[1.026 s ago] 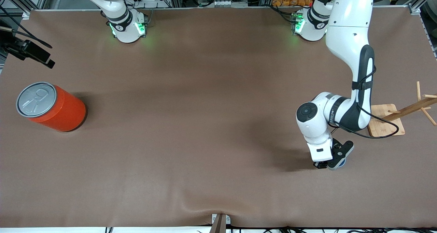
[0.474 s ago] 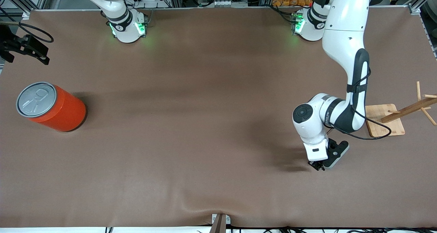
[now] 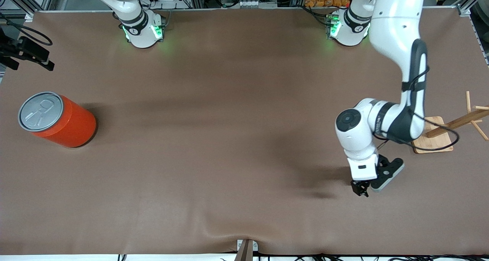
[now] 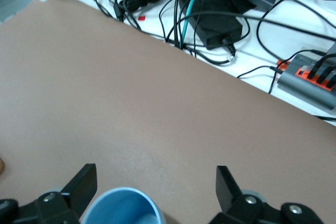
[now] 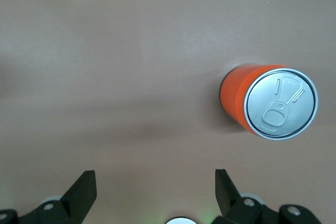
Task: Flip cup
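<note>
The cup [image 4: 122, 209] is light blue with a darker blue inside. It shows only in the left wrist view, its open mouth facing up toward the wrist camera. It sits between the wide-open fingers of my left gripper [image 4: 156, 178], close to one finger [image 4: 84, 181] and well apart from the other. In the front view my left gripper [image 3: 361, 190] is over the table near the left arm's end and hides the cup. My right gripper [image 5: 155, 182] is open and empty, high over the table, and shows at the front view's edge [image 3: 28, 54].
A big orange can [image 3: 57, 119] with a grey pull-tab lid stands at the right arm's end; it also shows in the right wrist view [image 5: 270, 106]. A wooden rack on a square base [image 3: 433, 135] stands beside the left arm. Cables and a power strip [image 4: 310, 77] lie off the table's edge.
The left arm has swung a little toward the wooden rack, its gripper rising a little over the same spot; a blue edge of the cup seen earlier is now hidden. The right gripper shifted slightly.
</note>
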`<state>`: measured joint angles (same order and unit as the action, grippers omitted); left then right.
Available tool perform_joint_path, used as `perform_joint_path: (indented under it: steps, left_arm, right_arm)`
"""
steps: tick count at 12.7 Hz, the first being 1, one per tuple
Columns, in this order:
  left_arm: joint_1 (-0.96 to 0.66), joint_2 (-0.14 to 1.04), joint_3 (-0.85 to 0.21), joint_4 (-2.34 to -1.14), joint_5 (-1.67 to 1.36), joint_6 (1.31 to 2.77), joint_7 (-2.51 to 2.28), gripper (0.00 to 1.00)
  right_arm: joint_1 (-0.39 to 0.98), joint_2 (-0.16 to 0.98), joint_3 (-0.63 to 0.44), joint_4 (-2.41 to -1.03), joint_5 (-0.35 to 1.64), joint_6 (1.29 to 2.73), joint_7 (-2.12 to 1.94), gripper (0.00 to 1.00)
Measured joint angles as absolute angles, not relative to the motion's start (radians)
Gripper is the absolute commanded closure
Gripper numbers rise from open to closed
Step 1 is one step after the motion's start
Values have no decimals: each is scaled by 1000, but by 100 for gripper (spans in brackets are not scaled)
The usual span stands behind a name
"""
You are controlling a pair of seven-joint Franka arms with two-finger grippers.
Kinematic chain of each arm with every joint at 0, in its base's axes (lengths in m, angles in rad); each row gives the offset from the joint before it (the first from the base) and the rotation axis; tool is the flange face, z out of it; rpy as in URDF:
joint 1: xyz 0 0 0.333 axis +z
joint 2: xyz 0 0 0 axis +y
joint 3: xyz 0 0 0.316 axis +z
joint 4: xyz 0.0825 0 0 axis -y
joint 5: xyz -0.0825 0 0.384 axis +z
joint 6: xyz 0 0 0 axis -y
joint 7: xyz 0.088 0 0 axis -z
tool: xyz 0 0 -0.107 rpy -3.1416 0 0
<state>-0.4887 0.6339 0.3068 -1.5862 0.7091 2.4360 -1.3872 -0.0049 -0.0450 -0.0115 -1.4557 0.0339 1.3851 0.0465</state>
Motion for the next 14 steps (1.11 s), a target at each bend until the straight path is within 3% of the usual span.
perform_joint_path:
  steps: [7, 14]
  left_arm:
    - [-396, 472, 307, -1593, 394, 2301, -758, 0]
    - [-378, 198, 259, -1615, 210, 1962, -396, 0]
  right_arm:
    - [-3, -45, -8, -1455, 34, 1383, 46, 0]
    - [-3, -45, -9, -1454, 34, 1380, 46, 0]
